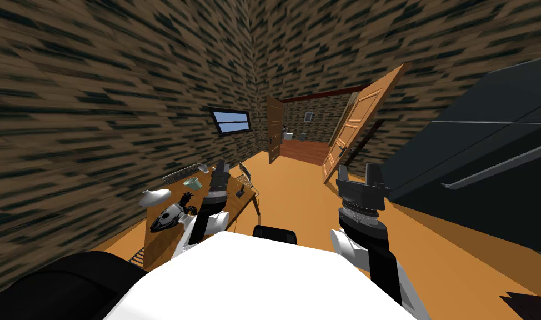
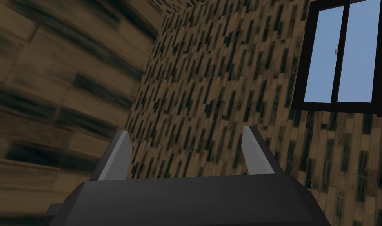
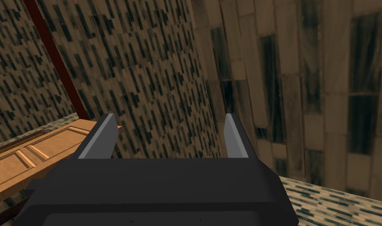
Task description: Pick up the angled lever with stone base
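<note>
Nearest us, the right hand hovered well clear of the bench; the left hand hung over it, the lever just beside. Left wrist: fingers apart, empty. Right wrist: apart too. Lowering unsighted, we risked toppling the lever.

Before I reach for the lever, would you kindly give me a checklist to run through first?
1. The left gripper open and empty: ok.
2. The right gripper open and empty: ok.
3. The lever found: ok, probably the small dark angled piece on the desk, beside the left arm.
4. A gripper aimed at it: not ok, both wrist views look at walls.
5. Room around it: ok, the cup stands well apart.
6. Its base narrow enough for the fingers: cannot tell, too small.
</note>
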